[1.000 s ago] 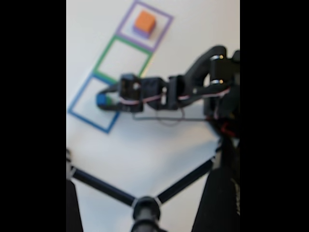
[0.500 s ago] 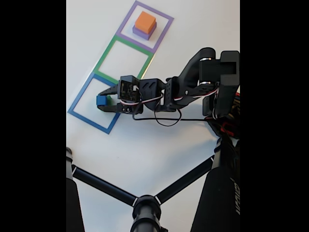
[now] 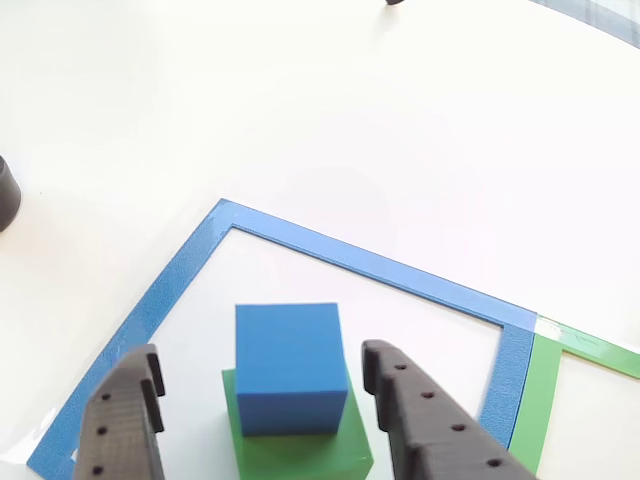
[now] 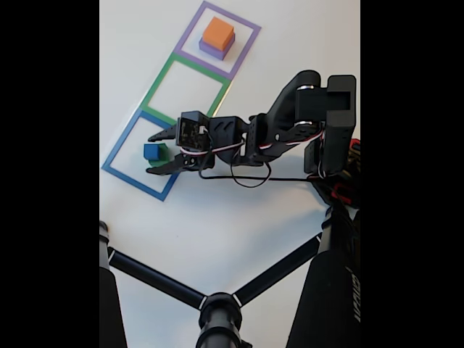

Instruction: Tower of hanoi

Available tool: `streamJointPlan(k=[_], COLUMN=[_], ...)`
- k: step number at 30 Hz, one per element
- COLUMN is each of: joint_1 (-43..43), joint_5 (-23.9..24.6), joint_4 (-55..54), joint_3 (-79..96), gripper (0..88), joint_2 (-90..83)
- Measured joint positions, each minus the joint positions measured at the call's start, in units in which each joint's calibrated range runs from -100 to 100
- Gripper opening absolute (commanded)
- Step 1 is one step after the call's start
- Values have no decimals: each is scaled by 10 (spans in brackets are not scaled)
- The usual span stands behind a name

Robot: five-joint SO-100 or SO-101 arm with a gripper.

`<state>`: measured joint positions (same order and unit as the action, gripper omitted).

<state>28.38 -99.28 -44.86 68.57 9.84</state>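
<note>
A: What changed just now?

B: Half a second ago the hand (image 4: 151, 152) was closed around the blue cube (image 4: 151, 151); now its jaws stand wide, apart from the cube on both sides, holding nothing.

A: Where is the cube?

B: On the green block (image 3: 300, 442), inside the blue tape square (image 4: 138, 154) at left of the fixed view. The orange block (image 4: 218, 32) sits on the purple block (image 4: 210, 49) at top.

A: Meaning?

B: That move looks finished, I'd say.

A: Any writing?

B: None readable.
</note>
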Motion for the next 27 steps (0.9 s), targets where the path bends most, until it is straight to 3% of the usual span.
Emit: streamJointPlan(k=[10,14,20,27], joint_1=[-4,-23,-50,-104], joint_5=[-7,-7,-7,-7], joint_4=[52,154,458,925], joint_3=[11,11,-47,-213], gripper=[229,138,8,1], joint_2=[-105,-209,-425,-590])
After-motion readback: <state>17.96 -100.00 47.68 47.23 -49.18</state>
